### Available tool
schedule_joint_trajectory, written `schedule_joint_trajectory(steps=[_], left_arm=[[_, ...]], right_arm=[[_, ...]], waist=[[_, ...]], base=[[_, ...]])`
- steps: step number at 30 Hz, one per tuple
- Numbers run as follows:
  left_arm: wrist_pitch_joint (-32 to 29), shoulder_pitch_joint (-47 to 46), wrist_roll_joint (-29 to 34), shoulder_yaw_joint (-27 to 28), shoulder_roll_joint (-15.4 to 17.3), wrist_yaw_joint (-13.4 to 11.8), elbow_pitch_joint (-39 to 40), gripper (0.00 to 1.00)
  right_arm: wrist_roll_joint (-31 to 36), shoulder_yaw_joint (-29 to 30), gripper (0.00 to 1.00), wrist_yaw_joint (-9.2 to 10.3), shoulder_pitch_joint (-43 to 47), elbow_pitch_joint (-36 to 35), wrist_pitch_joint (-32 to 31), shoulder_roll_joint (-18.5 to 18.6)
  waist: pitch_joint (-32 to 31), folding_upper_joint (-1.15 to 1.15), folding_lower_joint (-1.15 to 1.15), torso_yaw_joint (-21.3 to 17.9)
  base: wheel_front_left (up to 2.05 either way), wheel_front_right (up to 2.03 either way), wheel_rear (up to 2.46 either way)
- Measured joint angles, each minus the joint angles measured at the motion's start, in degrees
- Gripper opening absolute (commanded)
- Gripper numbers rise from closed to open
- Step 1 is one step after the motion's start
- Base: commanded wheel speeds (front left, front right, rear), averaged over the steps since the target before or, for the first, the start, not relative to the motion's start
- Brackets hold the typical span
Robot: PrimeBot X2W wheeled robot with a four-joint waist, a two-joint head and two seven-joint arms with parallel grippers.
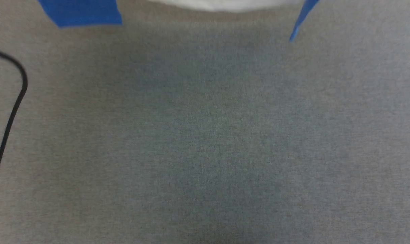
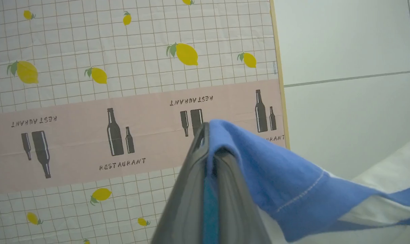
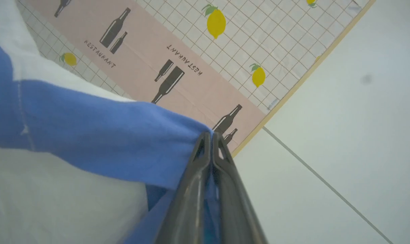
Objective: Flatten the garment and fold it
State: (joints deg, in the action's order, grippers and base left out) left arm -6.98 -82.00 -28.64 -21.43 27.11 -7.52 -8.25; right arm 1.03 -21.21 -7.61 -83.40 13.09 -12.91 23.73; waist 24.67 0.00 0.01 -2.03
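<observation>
Blurred grey woven surface (image 1: 205,135). At top edge, garment (image 1: 83,13) cut off: soft white body, 2 blue sleeves. On left gripper (image 2: 206,135) and right gripper (image 3: 211,137), jaws pinched closed on blue sleeve cloth. Thin black cable (image 1: 9,123), left edge.

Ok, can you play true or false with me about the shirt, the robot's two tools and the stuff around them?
1. The left tool is pinching blue cloth of the T-shirt. True.
2. The right tool is wide open and holds nothing. False: it is shut on a blue part of the T-shirt.
3. The tablecloth has lemons and bottles printed on it. False: it is plain grey.
4. The cable in the head view is red. False: it is black.
</observation>
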Motion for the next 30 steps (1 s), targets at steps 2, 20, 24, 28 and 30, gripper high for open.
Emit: schedule_joint_trajectory(steps=[2,20,24,28,30], left_arm=[[3.4,-2.2,1.2,0.0,-1.3,0.2,-2.9,0.00],[21.2,-0.9,2.9,-1.1,-3.3,7.2,-11.4,0.00],[21.2,4.9,2.8,-1.9,-1.9,8.2,-7.1,0.00],[19.8,11.8,2.0,-2.8,0.2,8.3,-0.8,0.00],[18.3,16.6,1.4,-3.5,1.2,7.9,3.5,0.00]], right_arm=[[1.6,-0.5,0.00,0.01,-3.0,3.8,1.5,-0.5],[6.5,-0.4,0.00,0.01,-3.8,17.0,14.3,-3.7],[2.9,-0.6,0.00,0.01,2.7,11.5,14.6,-1.1],[-0.3,0.1,0.00,0.01,10.1,2.8,12.7,1.8],[-2.0,1.4,0.00,0.01,15.3,-2.6,10.6,3.1]], waist=[[2.2,0.00,0.00,-0.1],[15.9,0.00,0.00,0.4],[15.1,0.00,0.00,1.0],[13.4,0.00,0.00,1.2],[12.2,0.00,0.00,1.4]], base=[[0.00,0.00,0.00],[0.00,0.00,0.00],[0.00,0.00,0.00],[0.00,0.00,0.00],[0.00,0.00,0.00]])
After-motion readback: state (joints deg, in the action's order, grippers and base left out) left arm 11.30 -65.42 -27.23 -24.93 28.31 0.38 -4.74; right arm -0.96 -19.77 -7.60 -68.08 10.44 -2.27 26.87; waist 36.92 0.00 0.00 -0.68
